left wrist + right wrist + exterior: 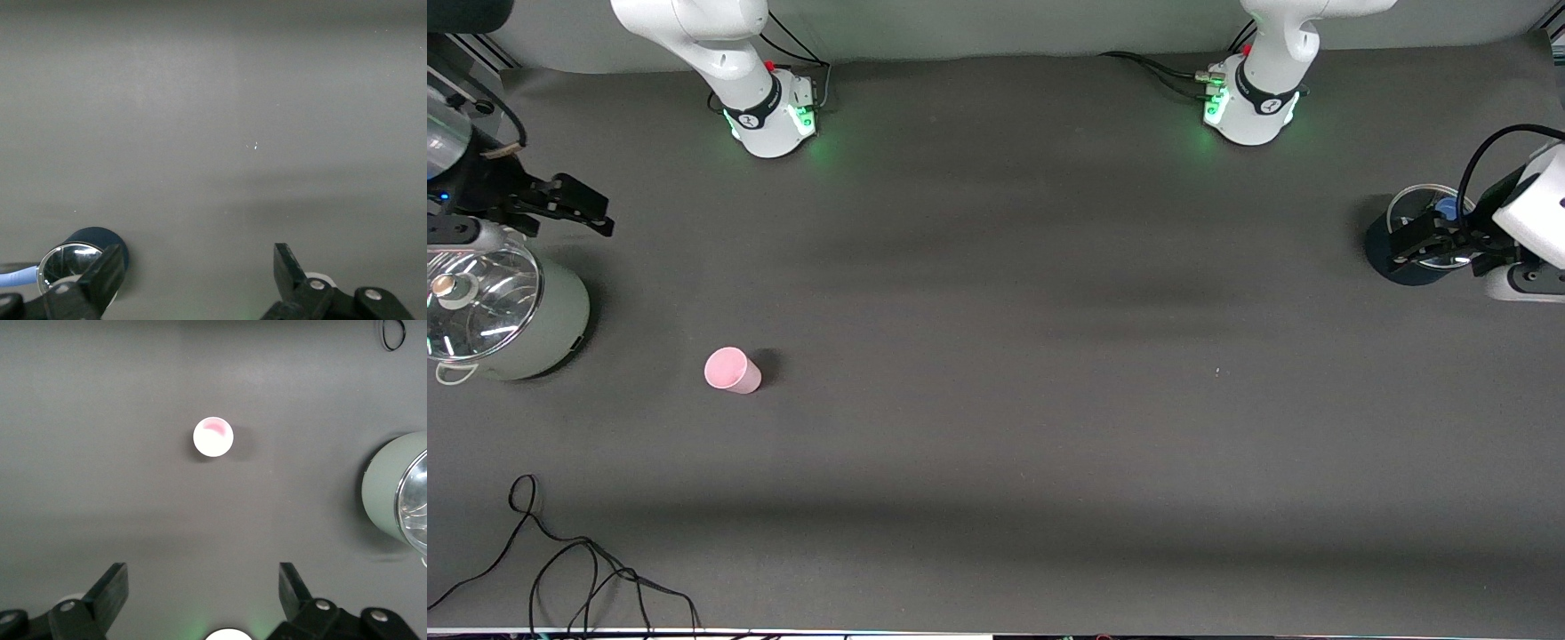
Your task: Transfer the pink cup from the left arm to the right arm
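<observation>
Pink cup found upright on the dark tabletop, toward the right arm's end, rim up, touched by nothing. Seen from straight above in the right wrist view, round mouth showing. Nearest neighbour: sage-green pot with glass lid, at about 9 o'clock from the cup in the front view, near but apart. Loose black cable noted on the tabletop nearer the front camera, at about 7 o'clock from the cup.

Right claw hung over the tabletop just above the green pot's edge, at about 10 o'clock from the cup; fingers spread wide, nothing between them, confirmed in the right wrist view.

Left claw well apart from the cup, at the left arm's end, over a dark blue pot with a glass lid; fingers released and empty, also seen in the left wrist view.

The right arm was moving; the left was nearly still.
</observation>
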Controlling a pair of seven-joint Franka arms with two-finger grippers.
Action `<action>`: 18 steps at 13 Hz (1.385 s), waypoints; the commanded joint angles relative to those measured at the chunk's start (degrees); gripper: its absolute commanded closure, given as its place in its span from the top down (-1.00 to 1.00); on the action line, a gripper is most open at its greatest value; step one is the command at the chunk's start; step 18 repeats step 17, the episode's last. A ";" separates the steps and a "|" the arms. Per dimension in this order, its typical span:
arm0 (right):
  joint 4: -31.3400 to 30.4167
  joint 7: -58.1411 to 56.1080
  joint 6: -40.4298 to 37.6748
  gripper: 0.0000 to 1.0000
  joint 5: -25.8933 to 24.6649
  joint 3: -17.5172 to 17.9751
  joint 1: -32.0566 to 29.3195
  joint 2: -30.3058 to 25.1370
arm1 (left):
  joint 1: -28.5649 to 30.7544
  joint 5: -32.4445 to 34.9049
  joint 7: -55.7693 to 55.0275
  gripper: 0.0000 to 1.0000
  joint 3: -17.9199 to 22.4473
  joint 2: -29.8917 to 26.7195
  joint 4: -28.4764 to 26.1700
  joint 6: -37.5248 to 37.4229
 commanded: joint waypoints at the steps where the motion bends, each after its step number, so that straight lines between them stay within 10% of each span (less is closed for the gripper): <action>1: 2.31 0.99 0.68 0.99 -1.23 -0.27 -0.33 2.89 | -0.88 -0.17 -1.15 1.00 0.09 -0.41 0.57 -0.28; 18: 3.29 1.16 0.24 0.99 -1.14 -0.98 -0.68 3.43 | -0.18 -0.26 -0.27 1.00 0.17 0.29 0.75 -0.28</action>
